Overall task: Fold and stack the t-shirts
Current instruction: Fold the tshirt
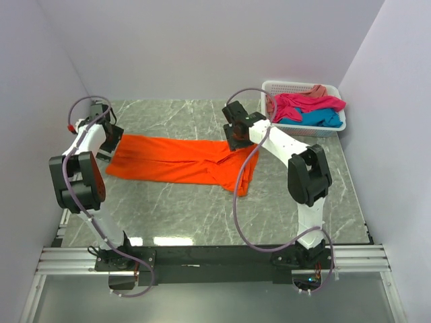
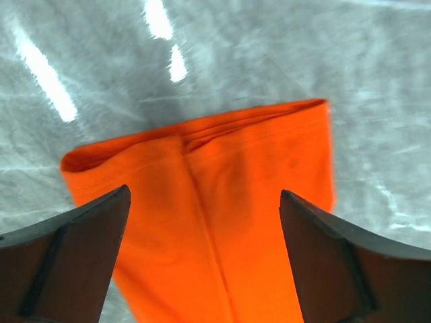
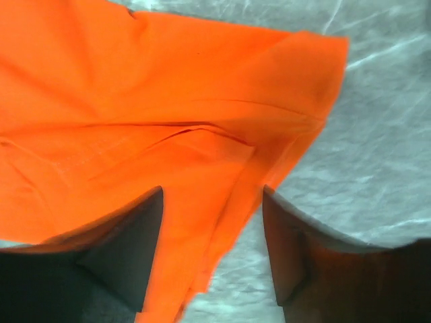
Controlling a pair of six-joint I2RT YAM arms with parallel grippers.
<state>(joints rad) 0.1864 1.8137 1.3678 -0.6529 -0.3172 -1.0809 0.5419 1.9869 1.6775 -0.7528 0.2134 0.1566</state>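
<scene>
1. Left gripper [image 2: 203,202] hangs wide open and empty over the left end of the bright orange cloth t-shirt [image 1: 178,161], which lies in a long band across the grey marble table [image 1: 175,222].
2. Right gripper [image 3: 212,202], jaws parted, grips nothing above the rumpled right end, probably lining up a fresh grasp.
3. White slotted plastic basket [image 1: 269,87], far right, holds the magenta tee [image 1: 306,102], the turquoise tee [image 1: 316,119] and the salmon tee [image 1: 318,89]. Nothing blocks either arm.

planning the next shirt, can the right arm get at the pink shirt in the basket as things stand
Probably yes. The pink shirt lies on top of the pile in the open basket, close beside the right pincer, which stands open over the orange shirt with nothing between them.
</scene>
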